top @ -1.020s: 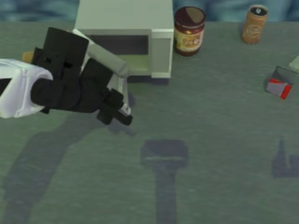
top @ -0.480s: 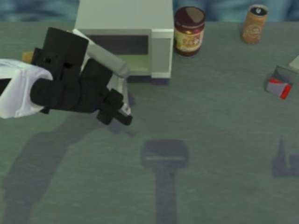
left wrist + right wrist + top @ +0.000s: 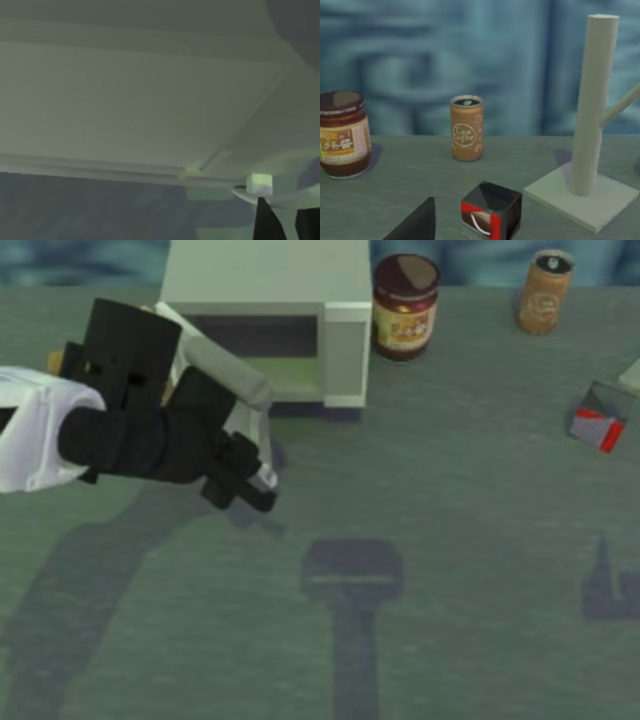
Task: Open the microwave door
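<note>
Since a moment ago, the left arm has slid a little away from the microwave (image 3: 266, 285), and the microwave door (image 3: 222, 375) has swung out a bit more with it. That door is now partly open. It sticks out from the left front corner of the microwave, and the dark inside of the box shows.

The microwave sits at the back of the table (image 3: 450, 540), and it is the biggest thing there. The left gripper (image 3: 250, 468) is at the far end of the open door, out in front of the microwave. Its dark fingers (image 3: 238, 485) are right at the door's edge. They look closed on it, but the arm hides the spot, so nobody can tell for sure. The left wrist view is filled with the pale flat door panel (image 3: 125, 100) up close, with a bit of dark finger (image 3: 267, 225) in one corner.

Just right of the microwave stands a brown jar (image 3: 405, 306) with a yellow label. Farther right of the microwave is an orange can (image 3: 544, 290). A small red and black box (image 3: 598, 418) lies well to the right of the microwave, nearer the front. A white stand with a tall post (image 3: 592, 110) shows in the right wrist view, beside that box.

The right gripper is not seen from above. Only a dark bit of it (image 3: 415, 225) shows in its own view, so its fingers cannot be told.
</note>
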